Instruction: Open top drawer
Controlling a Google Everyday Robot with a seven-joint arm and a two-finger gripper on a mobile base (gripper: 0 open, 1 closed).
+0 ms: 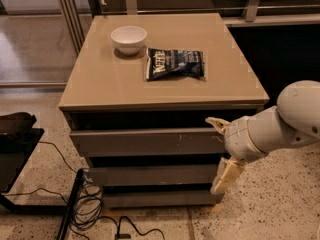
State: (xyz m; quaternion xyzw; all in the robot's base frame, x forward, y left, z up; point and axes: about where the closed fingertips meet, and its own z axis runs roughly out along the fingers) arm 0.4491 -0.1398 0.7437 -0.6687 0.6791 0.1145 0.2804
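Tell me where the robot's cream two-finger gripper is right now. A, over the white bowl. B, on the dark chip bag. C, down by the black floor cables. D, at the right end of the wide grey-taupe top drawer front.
D: the cream two-finger gripper is at the right end of the wide grey-taupe top drawer, fingers spread apart, below the round white bowl and dark blue chip bag.

bowl (129, 38) left of chip bag (175, 64) on cabinet top (115, 86) | hand (219, 153) at right end of top drawer (145, 142)
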